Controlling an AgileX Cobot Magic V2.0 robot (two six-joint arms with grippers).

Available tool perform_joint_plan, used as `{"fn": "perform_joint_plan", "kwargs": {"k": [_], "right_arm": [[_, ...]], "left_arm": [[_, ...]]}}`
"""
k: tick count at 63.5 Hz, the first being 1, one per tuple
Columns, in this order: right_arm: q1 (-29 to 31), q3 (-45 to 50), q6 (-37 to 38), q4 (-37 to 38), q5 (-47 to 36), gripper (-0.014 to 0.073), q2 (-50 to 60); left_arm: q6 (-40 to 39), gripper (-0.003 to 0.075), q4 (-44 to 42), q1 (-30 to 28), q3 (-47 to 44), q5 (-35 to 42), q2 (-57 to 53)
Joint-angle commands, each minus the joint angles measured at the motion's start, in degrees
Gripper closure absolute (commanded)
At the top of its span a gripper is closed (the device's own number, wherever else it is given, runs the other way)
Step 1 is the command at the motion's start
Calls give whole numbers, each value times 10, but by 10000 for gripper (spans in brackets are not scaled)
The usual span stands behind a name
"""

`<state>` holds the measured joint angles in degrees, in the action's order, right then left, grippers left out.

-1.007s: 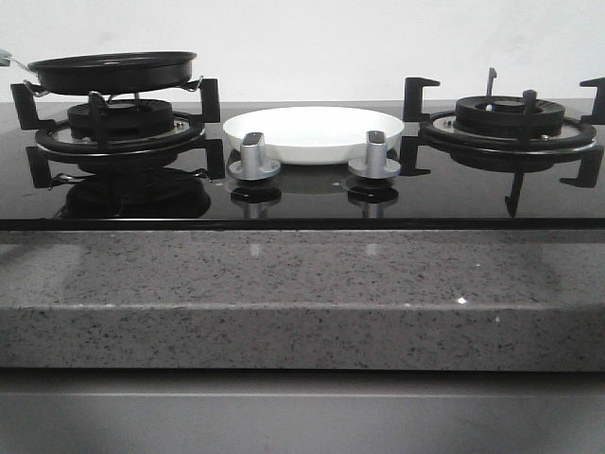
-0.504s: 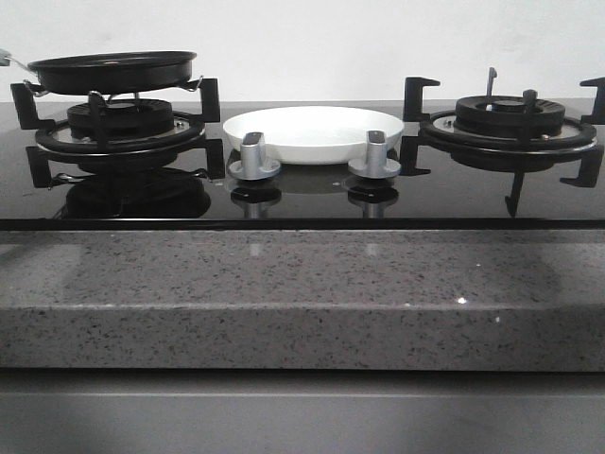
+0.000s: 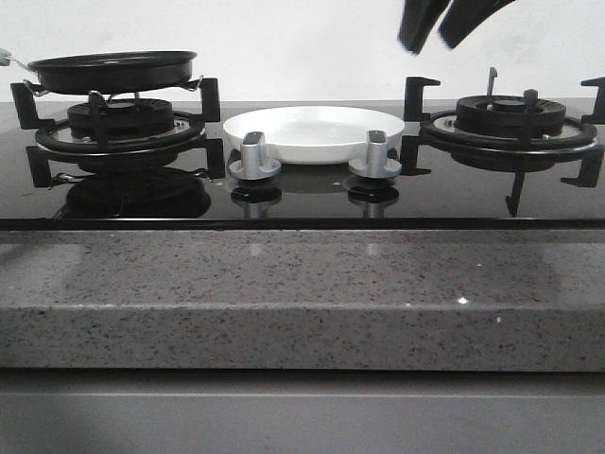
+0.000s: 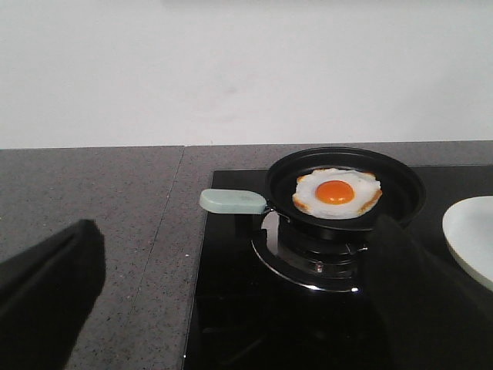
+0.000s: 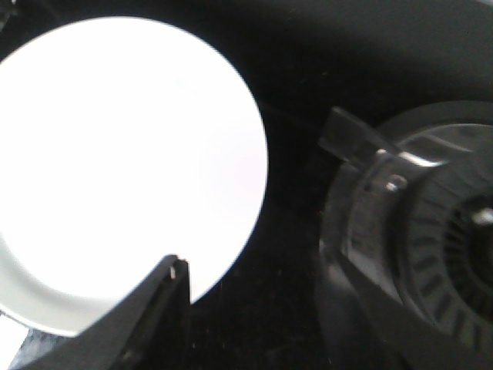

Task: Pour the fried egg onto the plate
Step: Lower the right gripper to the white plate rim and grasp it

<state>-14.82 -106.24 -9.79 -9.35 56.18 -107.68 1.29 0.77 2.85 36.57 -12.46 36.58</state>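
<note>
The fried egg (image 4: 337,193), white with an orange yolk, lies in a black frying pan (image 4: 400,185) on the left burner. The pan has a pale green handle (image 4: 231,201). In the front view the pan (image 3: 112,71) hides the egg. The white plate (image 3: 312,132) sits empty at the middle of the hob, behind two knobs; it also shows in the right wrist view (image 5: 123,169). My left gripper (image 4: 235,247) is open and empty, short of the pan's handle. My right gripper (image 3: 427,43) is open and empty, high above the plate's right edge.
Two silver knobs (image 3: 254,156) (image 3: 375,154) stand in front of the plate. The right burner (image 3: 510,118) with black pan supports is bare. A speckled grey counter edge (image 3: 302,293) runs along the front, and grey counter (image 4: 85,193) lies left of the hob.
My right gripper has come into the front view at the top, above the gap between plate and right burner. The pan and plate have not moved.
</note>
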Motion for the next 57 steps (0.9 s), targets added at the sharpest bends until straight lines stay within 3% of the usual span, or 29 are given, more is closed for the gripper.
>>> {"fn": "perform_joint_plan", "kwargs": {"k": [1, 18, 41, 44, 57], "right_arm": [[0, -90, -18, -18, 46, 211, -29], [0, -254, -31, -21, 151, 211, -154], [2, -267, -33, -23, 148, 216, -192], [2, -267, -33, -23, 148, 244, -192], [3, -267, -33, -23, 154, 538, -192]], "left_arm": [[-5, 48, 0, -2, 18, 49, 2], [-5, 48, 0, -2, 18, 49, 2], [-5, 48, 0, -2, 18, 49, 2], [-5, 48, 0, -2, 18, 49, 2], [-5, 48, 0, -2, 18, 49, 2]]}}
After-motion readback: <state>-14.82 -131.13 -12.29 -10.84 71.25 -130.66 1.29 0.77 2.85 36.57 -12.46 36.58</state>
